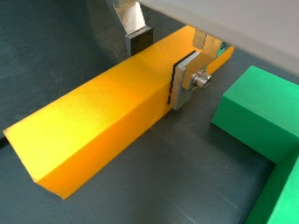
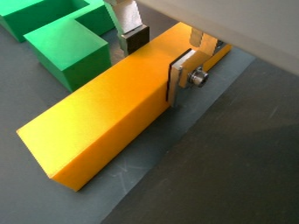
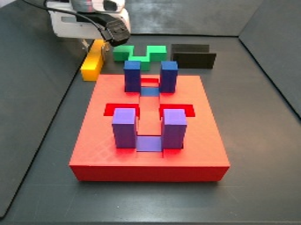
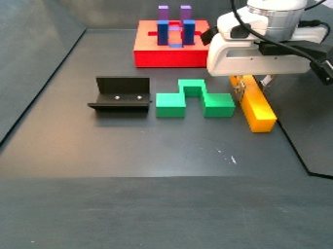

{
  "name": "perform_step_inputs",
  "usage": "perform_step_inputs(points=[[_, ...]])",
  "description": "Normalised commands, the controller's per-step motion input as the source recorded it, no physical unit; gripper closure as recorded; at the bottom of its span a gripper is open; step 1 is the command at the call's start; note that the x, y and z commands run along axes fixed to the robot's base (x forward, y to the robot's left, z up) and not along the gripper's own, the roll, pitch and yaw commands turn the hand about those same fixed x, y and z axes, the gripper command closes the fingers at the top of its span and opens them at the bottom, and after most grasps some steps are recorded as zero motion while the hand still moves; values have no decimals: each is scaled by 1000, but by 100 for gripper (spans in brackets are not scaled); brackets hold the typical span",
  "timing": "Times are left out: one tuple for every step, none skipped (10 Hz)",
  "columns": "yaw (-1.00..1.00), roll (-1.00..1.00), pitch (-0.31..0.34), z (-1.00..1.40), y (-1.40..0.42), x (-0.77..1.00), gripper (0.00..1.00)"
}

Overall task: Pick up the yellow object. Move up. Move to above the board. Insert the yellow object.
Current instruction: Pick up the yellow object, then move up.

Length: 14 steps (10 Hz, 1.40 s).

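The yellow object [image 1: 93,122] is a long yellow-orange bar lying flat on the dark floor; it shows in both wrist views [image 2: 105,122] and in both side views [image 3: 93,61] [image 4: 258,109]. My gripper [image 1: 158,74] straddles the middle of it, also seen in a wrist view [image 2: 155,72] and in both side views [image 3: 106,35] [image 4: 247,83]. One pad lies against the bar's near side. The other finger [image 1: 138,37] lies against its far side. The jaws are closed. The red board [image 3: 100,145] with blue and purple upright blocks lies apart from the bar, also in a side view [image 4: 150,53].
A green zigzag block [image 4: 196,100] [image 3: 147,54] lies right beside the bar, close to the gripper [image 1: 257,114] [image 2: 65,48]. The black fixture [image 4: 120,95] [image 3: 194,55] stands beyond the green block. Dark walls rim the floor.
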Motion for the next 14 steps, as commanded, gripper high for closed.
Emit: perform_step_inputs(points=[[0, 0, 0, 0, 0, 0, 100], [0, 0, 0, 0, 0, 0, 100], [0, 0, 0, 0, 0, 0, 100], [0, 0, 0, 0, 0, 0, 100], [0, 0, 0, 0, 0, 0, 100], [0, 0, 0, 0, 0, 0, 100], [0, 0, 0, 0, 0, 0, 100], [0, 0, 0, 0, 0, 0, 100], [0, 0, 0, 0, 0, 0, 100], [0, 0, 0, 0, 0, 0, 100], [0, 0, 0, 833, 0, 0, 100], [-33, -6, 5, 820, -61, 8, 100], [-26, 27, 98, 549, -31, -28, 100], [-24, 58, 104, 376, -11, -9, 100]])
